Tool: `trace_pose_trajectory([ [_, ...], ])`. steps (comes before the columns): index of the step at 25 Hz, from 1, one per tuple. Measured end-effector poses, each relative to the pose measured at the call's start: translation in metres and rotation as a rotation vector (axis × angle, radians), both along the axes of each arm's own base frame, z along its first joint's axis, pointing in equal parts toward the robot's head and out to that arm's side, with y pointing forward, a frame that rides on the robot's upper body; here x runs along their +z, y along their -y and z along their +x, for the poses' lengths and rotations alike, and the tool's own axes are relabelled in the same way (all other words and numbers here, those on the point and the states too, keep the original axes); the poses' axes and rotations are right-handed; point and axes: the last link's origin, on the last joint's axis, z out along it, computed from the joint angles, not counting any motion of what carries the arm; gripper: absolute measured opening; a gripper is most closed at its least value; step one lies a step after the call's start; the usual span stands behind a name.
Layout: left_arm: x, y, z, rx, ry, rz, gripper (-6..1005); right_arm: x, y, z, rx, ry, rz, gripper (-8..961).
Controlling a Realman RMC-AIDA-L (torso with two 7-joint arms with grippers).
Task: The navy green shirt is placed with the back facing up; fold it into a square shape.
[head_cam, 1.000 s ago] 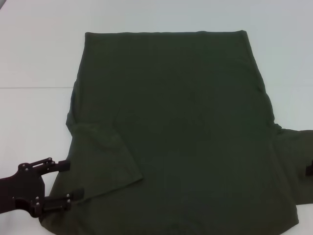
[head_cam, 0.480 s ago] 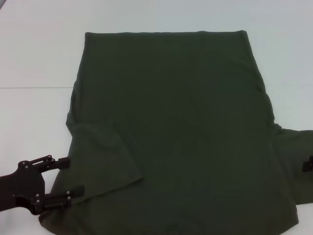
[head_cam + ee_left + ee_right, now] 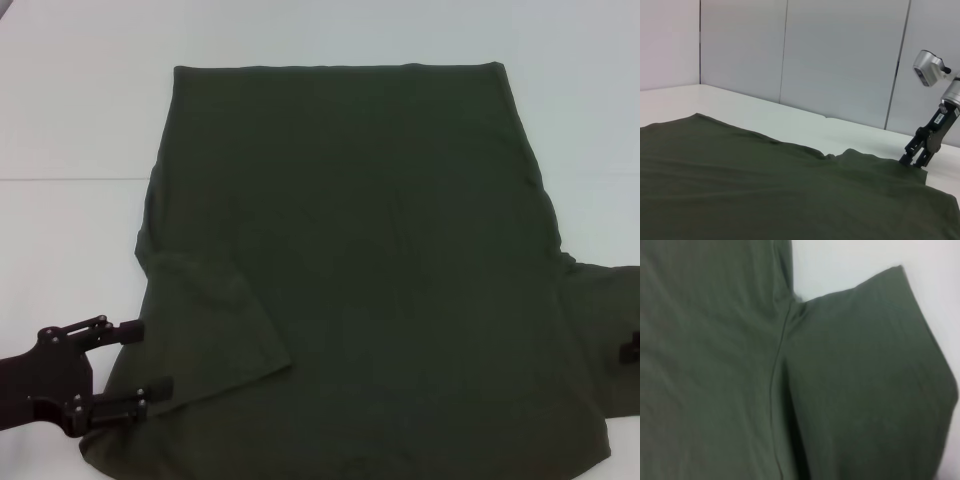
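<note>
The navy green shirt (image 3: pixel 380 250) lies flat on the white table (image 3: pixel 70 120). Its left sleeve (image 3: pixel 215 330) is folded in over the body, and its right sleeve (image 3: pixel 605 320) lies spread out. My left gripper (image 3: pixel 146 361) is open at the shirt's near left edge, with one finger by the folded sleeve's hem. My right gripper (image 3: pixel 631 349) barely shows at the right edge of the head view, over the right sleeve. In the left wrist view it (image 3: pixel 914 162) stands with its tips at the sleeve's edge (image 3: pixel 880 162). The right wrist view shows the sleeve (image 3: pixel 865 370) and its seam from close up.
Bare white table surrounds the shirt at the left and far sides. A seam line (image 3: pixel 60 179) crosses the table at the left. Grey wall panels (image 3: pixel 840 55) stand behind the table.
My left gripper has shifted slightly at the shirt's near left edge. My right gripper has moved a little at the right edge. The shirt lies as before.
</note>
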Motion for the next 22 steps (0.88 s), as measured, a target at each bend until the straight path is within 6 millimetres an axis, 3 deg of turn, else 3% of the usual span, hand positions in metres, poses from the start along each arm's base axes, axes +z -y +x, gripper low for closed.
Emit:
trace_pose_trajectory([
  [16, -0.0008, -0.0004, 0.0008, -0.001, 0.002, -0.001, 823, -0.0042, -0.0018, -0.0034, 0.016, -0.040, 0.018, 885],
  [22, -0.0006, -0.0008, 0.0011, -0.003, 0.001, -0.001, 823, -0.0019, -0.0028, -0.0033, 0.017, -0.032, 0.025, 844],
])
